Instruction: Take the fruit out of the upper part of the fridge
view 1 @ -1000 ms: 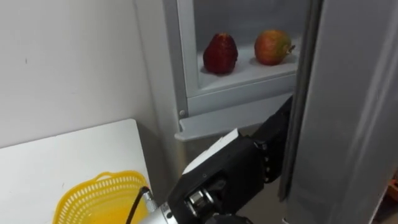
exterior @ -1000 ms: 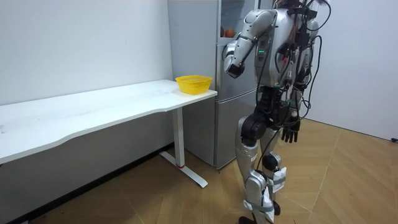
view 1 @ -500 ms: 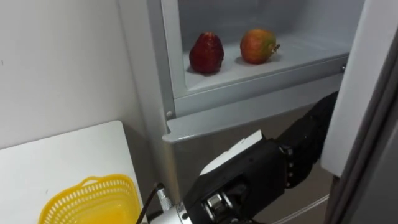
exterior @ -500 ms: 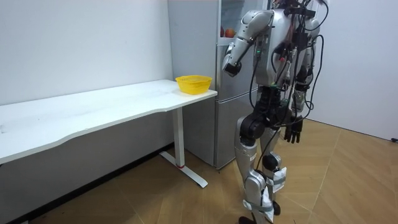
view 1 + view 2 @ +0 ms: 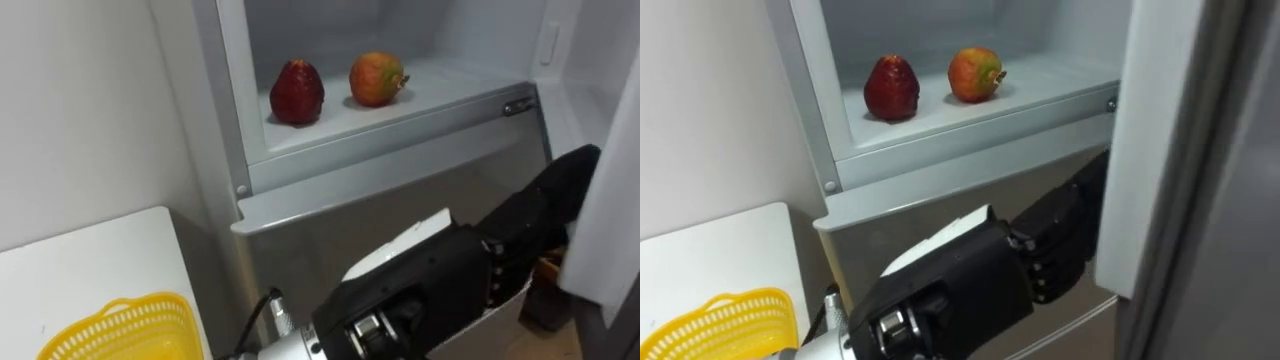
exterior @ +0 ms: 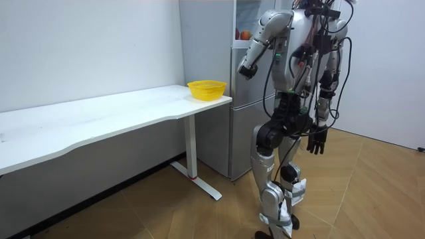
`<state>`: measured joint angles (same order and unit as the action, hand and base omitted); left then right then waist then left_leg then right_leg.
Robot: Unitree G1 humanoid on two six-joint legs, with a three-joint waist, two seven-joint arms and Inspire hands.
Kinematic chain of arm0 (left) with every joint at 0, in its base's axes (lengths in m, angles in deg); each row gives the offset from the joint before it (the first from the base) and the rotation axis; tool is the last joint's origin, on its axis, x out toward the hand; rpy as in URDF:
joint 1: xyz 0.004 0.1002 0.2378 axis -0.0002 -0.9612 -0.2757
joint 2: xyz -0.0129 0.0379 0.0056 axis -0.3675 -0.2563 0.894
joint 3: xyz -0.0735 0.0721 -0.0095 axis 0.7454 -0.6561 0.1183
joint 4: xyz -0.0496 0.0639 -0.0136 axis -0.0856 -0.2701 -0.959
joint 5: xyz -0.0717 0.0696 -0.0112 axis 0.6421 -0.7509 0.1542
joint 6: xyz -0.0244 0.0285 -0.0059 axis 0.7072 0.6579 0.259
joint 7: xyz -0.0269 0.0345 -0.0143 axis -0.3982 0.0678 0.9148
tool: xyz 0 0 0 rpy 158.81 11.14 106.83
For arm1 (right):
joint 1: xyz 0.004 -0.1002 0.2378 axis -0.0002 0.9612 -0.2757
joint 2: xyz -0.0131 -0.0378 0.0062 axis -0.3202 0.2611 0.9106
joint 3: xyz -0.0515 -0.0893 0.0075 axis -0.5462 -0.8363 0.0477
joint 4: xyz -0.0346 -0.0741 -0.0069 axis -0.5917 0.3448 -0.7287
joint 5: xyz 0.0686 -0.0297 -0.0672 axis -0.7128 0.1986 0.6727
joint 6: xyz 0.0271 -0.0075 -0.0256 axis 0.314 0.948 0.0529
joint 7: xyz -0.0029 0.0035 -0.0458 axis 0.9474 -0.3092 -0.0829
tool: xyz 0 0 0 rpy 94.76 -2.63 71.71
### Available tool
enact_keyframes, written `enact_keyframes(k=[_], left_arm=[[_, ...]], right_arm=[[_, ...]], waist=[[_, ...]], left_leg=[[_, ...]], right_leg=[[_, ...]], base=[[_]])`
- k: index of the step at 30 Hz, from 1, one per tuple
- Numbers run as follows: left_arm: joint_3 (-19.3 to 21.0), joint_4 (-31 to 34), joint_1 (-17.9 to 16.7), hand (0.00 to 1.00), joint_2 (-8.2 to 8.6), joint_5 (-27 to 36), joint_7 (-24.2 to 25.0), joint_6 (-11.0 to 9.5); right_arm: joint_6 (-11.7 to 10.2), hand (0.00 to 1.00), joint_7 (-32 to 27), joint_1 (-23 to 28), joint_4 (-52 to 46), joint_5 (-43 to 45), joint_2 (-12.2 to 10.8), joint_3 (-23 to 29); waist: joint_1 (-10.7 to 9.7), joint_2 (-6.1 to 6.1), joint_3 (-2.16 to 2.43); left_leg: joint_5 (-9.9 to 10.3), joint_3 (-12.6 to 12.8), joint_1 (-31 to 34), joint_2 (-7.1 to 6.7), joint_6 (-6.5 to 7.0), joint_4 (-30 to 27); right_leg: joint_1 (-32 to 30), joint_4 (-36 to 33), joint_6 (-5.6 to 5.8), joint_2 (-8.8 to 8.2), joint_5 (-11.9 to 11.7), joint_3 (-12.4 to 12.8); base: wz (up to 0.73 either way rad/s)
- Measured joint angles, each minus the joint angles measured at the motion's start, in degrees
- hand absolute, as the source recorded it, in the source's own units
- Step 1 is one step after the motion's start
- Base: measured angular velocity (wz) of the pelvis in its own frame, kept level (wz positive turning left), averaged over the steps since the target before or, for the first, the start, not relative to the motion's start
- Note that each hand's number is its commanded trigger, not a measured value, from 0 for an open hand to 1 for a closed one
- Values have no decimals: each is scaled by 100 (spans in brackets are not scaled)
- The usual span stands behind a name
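Fruit, two pieces: a dark red fruit [image 5: 297, 92] and a red-and-yellow apple [image 5: 376, 79], sitting side by side on the upper fridge shelf [image 5: 420, 100], apart from each other and held by neither hand. The row is running left to right along the shelf. The red fruit is standing point-up; the apple's stem is pointing right.

Left hand [image 5: 540, 215]: hovering before the fridge front below the shelf, fingers roughly straight and holding nothing. Both fruits are lying up and to its left, the apple nearer. This is the nearer hand by far.

Right hand [image 6: 317, 141]: hanging at the robot's side in the room view, fingers spread, empty.

Left eye view is showing the compartment's right wall; in the right eye view the open door [image 5: 1160, 140] is covering it.
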<state>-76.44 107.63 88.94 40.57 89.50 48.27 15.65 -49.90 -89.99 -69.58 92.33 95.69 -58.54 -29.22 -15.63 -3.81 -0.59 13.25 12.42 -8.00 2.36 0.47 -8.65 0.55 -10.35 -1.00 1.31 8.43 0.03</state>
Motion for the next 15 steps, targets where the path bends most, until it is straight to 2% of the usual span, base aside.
enact_keyframes(k=[5,11,15], left_arm=[[-2,-98,151,0,0,-3,98,25],[-170,-230,418,0,26,1,90,84],[-268,-262,613,0,95,0,90,93]], right_arm=[[3,0,113,1,2,-9,-1,1],[10,0,196,-5,16,-224,2,-4],[11,0,207,-7,17,-254,-17,-6]], waist=[[-38,-19,-3],[-177,-68,12],[-256,-180,15]], left_leg=[[0,12,-59,1,0,0],[0,5,-81,-5,0,-2],[0,5,-79,-8,0,-4]], right_leg=[[9,-28,-1,6,0,21],[33,-10,0,-7,-1,0],[21,-7,3,-3,-2,33]], base=[[-2],[3],[-3]])
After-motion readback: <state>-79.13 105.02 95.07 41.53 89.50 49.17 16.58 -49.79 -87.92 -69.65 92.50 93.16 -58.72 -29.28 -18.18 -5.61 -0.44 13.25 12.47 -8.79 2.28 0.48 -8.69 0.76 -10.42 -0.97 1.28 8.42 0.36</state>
